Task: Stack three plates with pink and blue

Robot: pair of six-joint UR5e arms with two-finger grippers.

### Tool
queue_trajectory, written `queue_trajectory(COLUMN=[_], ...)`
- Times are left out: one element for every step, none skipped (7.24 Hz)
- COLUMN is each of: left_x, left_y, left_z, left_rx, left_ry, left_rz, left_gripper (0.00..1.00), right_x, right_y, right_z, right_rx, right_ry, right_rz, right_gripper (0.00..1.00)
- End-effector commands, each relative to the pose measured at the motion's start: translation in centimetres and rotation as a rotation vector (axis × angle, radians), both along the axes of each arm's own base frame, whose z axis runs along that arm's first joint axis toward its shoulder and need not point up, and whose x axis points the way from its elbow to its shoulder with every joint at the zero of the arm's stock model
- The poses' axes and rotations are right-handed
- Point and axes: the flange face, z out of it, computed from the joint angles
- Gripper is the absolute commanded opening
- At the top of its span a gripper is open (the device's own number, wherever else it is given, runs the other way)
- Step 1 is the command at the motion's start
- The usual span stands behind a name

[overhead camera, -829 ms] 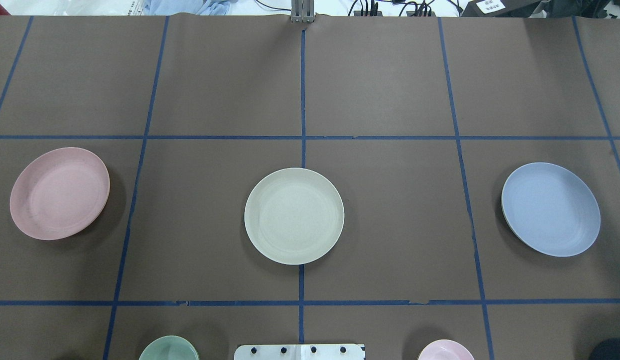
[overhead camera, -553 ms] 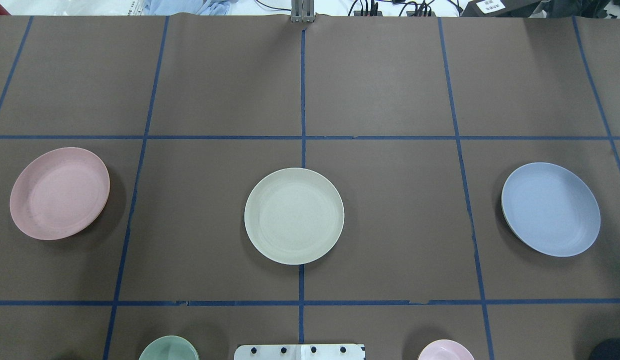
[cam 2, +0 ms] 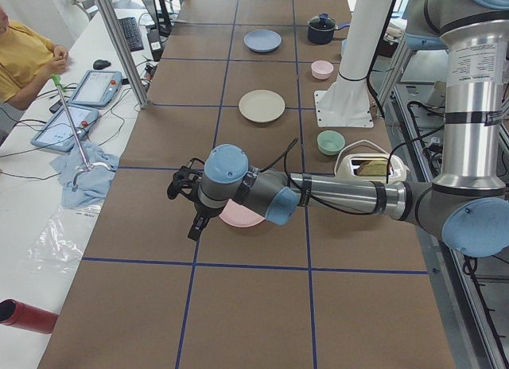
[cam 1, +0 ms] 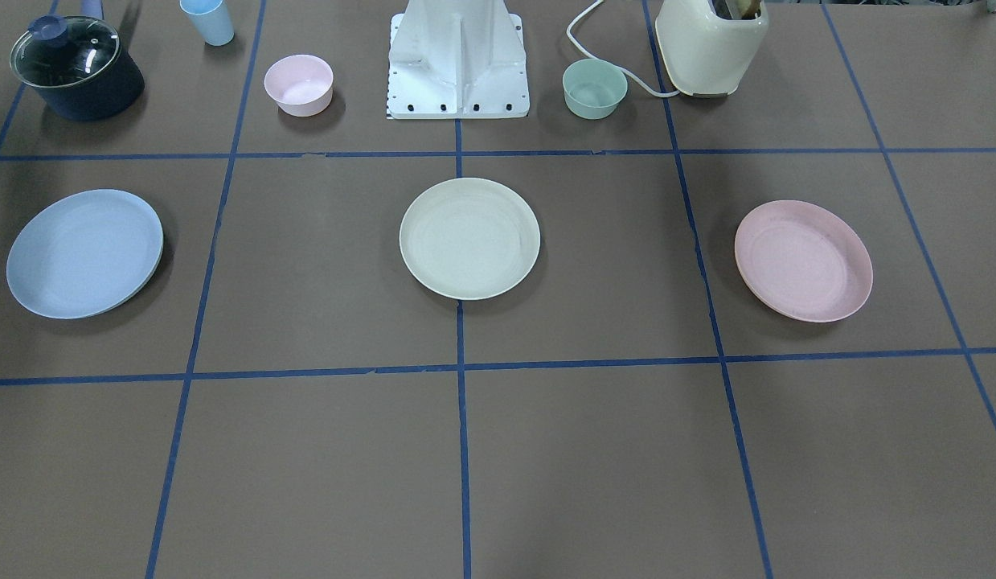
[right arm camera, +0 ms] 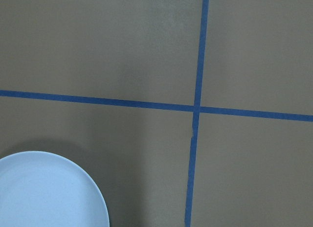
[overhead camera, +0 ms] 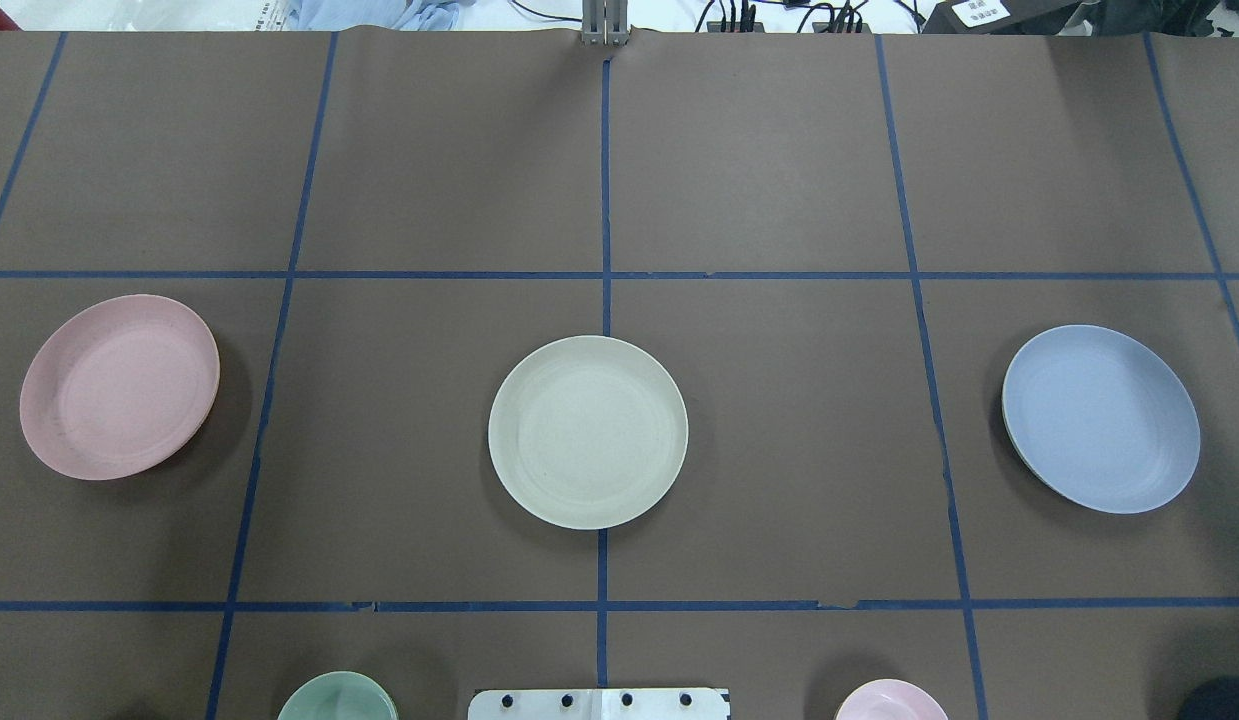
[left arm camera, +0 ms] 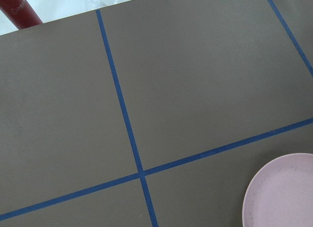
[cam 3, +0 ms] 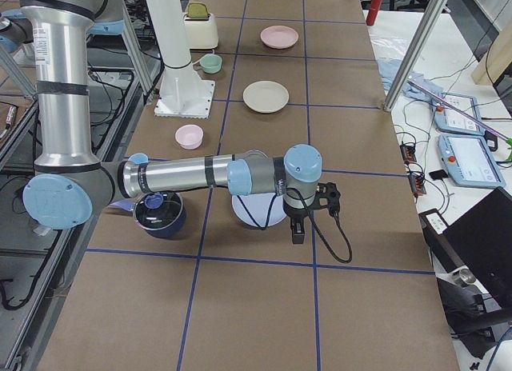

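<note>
Pink plate (overhead camera: 119,386) seemingly under left arm (cam 2: 334,196), cream plate (overhead camera: 587,432), blue plate (overhead camera: 1100,418)

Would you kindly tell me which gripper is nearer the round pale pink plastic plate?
Left. The left gripper hangs beside the pale pink plate; the right gripper is far off, by the round pale blue plate.

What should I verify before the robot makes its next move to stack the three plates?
1. Cream-white round matte plastic plate, pale pink round plate and pale blue round plate lie flat and apart: ok.
2. Cream-white plate carries nothing: ok.
3. Pink plate centred in left wrist view: not ok, only at the lower right corner.
4. Blue plate centred in right wrist view: not ok, lower left corner.
5. Left end effector and right end effector open: ok.
6. Small pink bowl and small green bowl apart from plates: ok.
</note>
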Motion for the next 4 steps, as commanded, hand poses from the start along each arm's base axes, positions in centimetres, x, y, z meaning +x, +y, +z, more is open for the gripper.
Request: queue_trajectory(left_x=[0.2, 0.3, 0.6, 0.7], left_y=[0.6, 1.0, 0.9, 0.9], left_z=[0.2, 0.4, 0.3, 0.1], left_rx=[0.027, 0.034, 0.04, 0.047], left_ry=[-0.003, 0.001, 0.001, 0.003], left_rz=[0.009, 0.007, 0.013, 0.013], left_gripper=[1.0, 1.0, 1.0, 1.0], right_x=[0.0, 0.0, -0.1, 0.0], right_y=[0.0, 0.2, 0.3, 0.3], right_z=[-0.2, -0.5, -1.8, -2.0], right_rx=[0.004, 0.01, 0.045, 0.061], right_ry=[-0.001, -0.003, -0.008, -0.007], right_rz=[-0.001, 0.001, -0.001, -0.003], right_gripper=[1.0, 1.0, 1.0, 1.0])
